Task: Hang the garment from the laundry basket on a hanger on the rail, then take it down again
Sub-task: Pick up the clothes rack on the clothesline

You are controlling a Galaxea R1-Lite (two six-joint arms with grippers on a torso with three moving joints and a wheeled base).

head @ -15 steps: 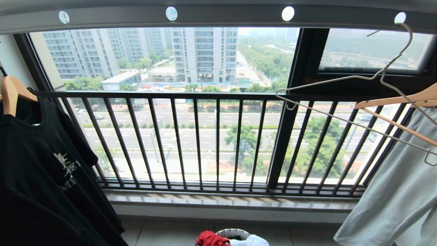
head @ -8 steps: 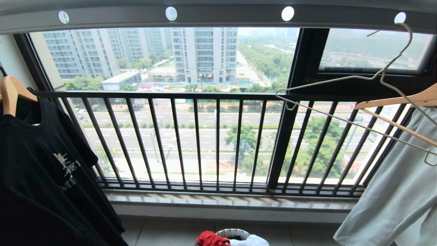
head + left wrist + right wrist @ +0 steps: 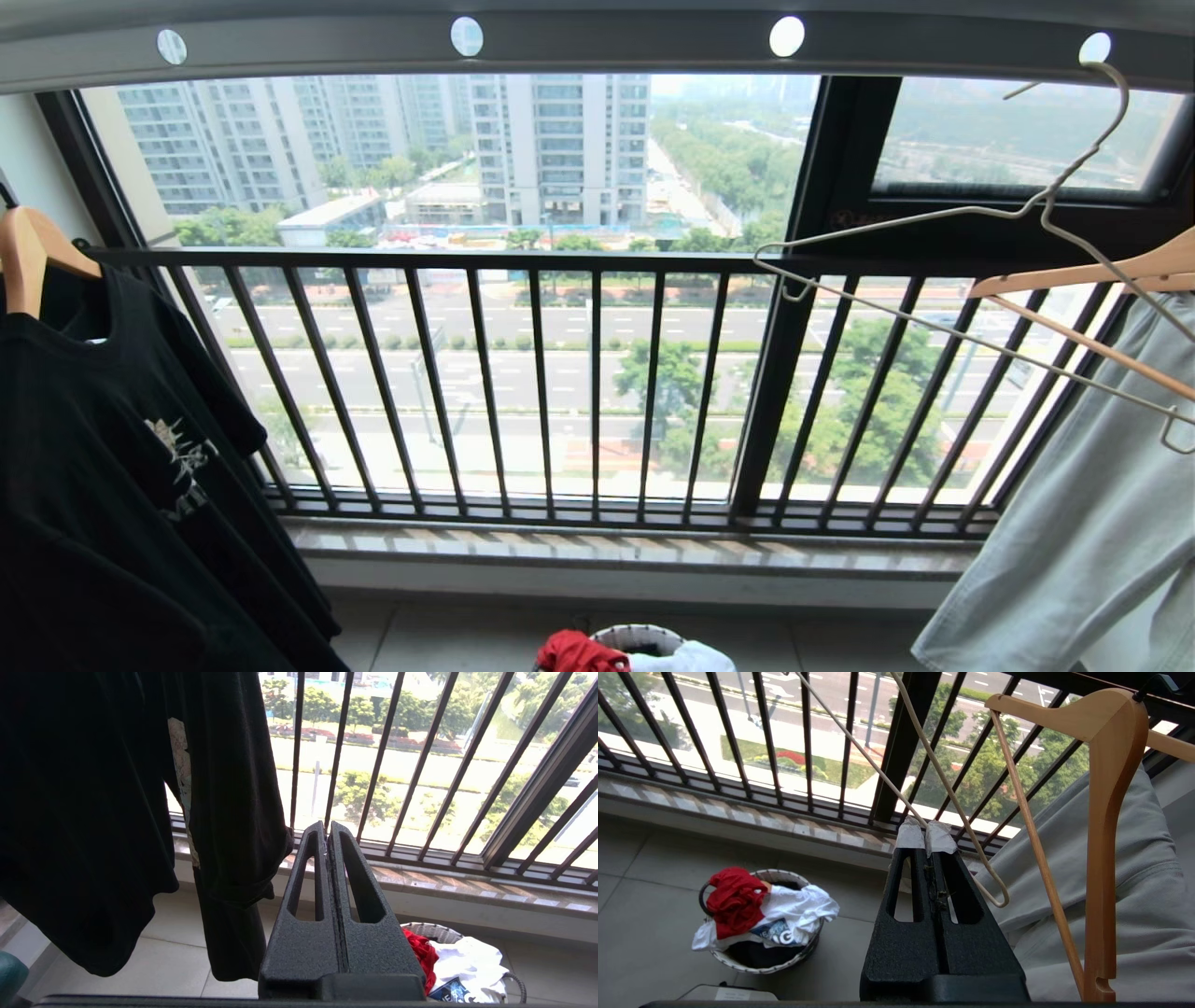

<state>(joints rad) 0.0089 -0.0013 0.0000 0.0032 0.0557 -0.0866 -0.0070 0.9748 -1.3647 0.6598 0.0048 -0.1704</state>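
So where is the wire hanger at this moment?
In the head view the hanger hangs empty from the rail on the right, hooked in its rightmost hole, beside a wooden hanger carrying a pale garment.

Red garment (image 3: 733, 900) in white-rimmed laundry basket (image 3: 784, 959) — pale hanger (image 3: 943, 280), grey rail (image 3: 597, 42), black T-shirt (image 3: 103, 467).

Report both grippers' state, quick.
Left gripper: shut, holding nothing.
Right gripper: shut, holding nothing, near the hanger.

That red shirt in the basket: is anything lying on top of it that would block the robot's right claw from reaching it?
Nothing visible covers it. The red shirt lies on top at the basket rim, beside a white cloth. The shut right gripper is beside the wire hanger.
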